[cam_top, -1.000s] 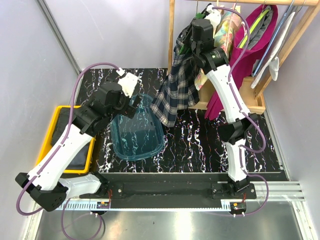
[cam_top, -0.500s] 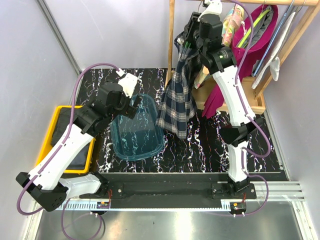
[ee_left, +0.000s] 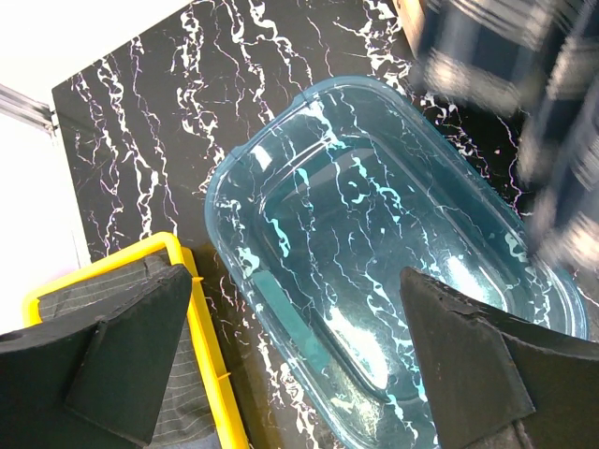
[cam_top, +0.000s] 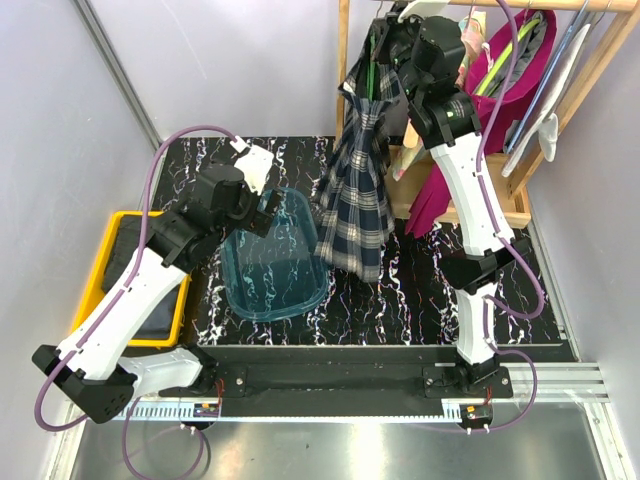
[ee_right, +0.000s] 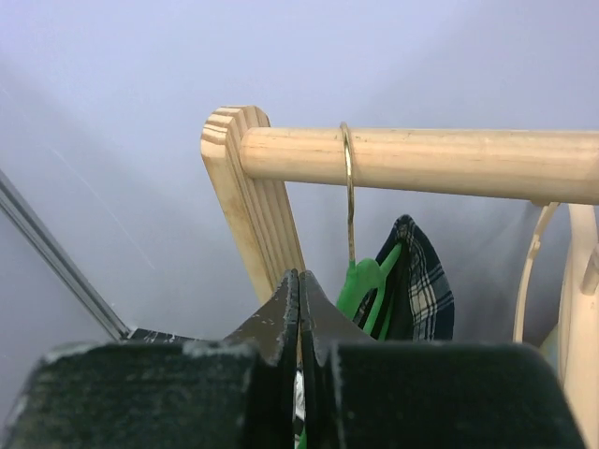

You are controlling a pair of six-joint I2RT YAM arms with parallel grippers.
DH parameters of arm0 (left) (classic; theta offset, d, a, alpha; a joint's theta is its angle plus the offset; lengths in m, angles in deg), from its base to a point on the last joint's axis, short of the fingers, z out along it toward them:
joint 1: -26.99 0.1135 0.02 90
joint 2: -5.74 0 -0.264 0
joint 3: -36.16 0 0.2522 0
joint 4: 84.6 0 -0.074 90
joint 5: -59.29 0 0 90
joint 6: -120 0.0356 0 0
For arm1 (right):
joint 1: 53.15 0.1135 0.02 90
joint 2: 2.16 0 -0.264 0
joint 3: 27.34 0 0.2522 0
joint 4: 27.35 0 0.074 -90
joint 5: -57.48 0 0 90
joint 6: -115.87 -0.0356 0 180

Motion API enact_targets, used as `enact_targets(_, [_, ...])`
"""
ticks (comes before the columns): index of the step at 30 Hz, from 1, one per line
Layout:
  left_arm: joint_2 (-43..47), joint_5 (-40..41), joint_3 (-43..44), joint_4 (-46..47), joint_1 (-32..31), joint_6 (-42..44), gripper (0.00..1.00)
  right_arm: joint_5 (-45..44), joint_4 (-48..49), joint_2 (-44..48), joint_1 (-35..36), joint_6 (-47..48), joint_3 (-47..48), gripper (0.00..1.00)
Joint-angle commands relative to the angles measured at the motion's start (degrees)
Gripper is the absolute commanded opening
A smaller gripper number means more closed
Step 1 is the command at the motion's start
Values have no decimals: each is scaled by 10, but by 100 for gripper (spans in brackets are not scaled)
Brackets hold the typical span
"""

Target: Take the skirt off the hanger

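Shows the skirt [cam_top: 358, 190] hanging on the green hanger [ee_right: 363, 281] at the left end of the wooden rail [ee_right: 421, 164], at the back of the table [cam_top: 420, 290], hem dangling just beside the clear blue tub [cam_top: 270, 270]. Places the right gripper [ee_right: 299, 281] high, just below the rail and close to the metal hook [ee_right: 348, 187], fingers pressed flat together. Gives no telling of cloth or plastic pinched between them, with a good patch of plaid and green showing to the right of the tips. Places the left gripper [ee_left: 295, 360] spread wide and empty above the tub, near the yellow tray [cam_top: 100, 262] and well apart from the skirt. Catches the plaid as a blur at the upper right of the left wrist view, probably a sign of swinging. Suggests an early stage, the waistband not yet off the hanger.

Hazards from here:
- Could lift the hook off the rail and bring hanger and skirt down together, through a pull on the plastic in place of the cloth.
- Could slip off the soft fabric through too shallow a pinch.
- Could snag the waistband on a hanger arm through a straight downward tug, bending the thin plastic.
- Could brush the floral garment [cam_top: 462, 50] and the magenta garment [cam_top: 515, 100] hanging just beside, through a wide sweep of the right arm.
- Could let the freed skirt drop in a heap on the table, with the left gripper too far off for a catch.
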Motion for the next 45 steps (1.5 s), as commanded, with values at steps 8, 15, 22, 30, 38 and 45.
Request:
enact_targets(8, [15,-11,12,22,8,-12,99,-70,45,42,10,63,-64,58])
enact_targets(15, [22,-11,-5,24,10,-9,99,-99,52,18,10,78,-69,81])
enact_targets(22, [26,-2,-6,26,10,-4,99,-117,59,-3,9,80,-79,73])
enact_targets(30, [30,1,0,27,10,-4,99,-140,46,-14,9,78,-112,69])
enact_targets(38, [27,3,-3,26,10,-4,99,-161,45,-10,9,79,-104,0])
enact_targets(45, [25,4,-5,26,10,-3,99,-154,102,-1,9,115,-86,0])
